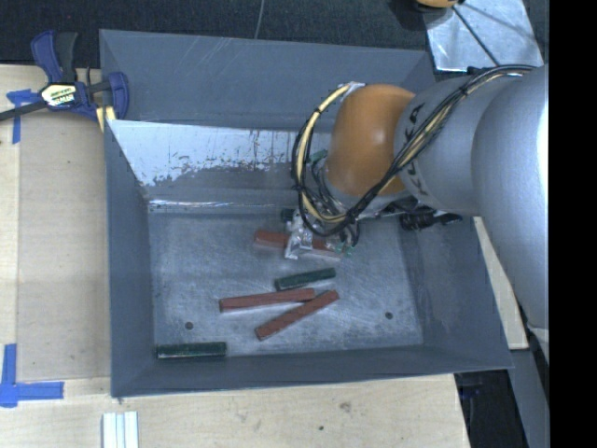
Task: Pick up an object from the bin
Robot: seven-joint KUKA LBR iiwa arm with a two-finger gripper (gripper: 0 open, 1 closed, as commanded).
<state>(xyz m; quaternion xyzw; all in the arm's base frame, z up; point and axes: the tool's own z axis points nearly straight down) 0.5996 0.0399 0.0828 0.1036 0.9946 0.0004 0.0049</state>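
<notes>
Though down at a red-brown bar point(270, 241) near the bin's point(129, 269) back middle, cannot tell gripper point(303, 241) open or clamped. Probably mid-grasp; next, pinch across it, lift clear of dark green bar point(305, 277).

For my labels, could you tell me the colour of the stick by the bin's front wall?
The stick is dark green; camera view.

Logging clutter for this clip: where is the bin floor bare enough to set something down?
Left, between the bin wall and the two red-brown sticks; right, past those sticks. Crowded around the claw and dark green stick mid-bin.
</notes>
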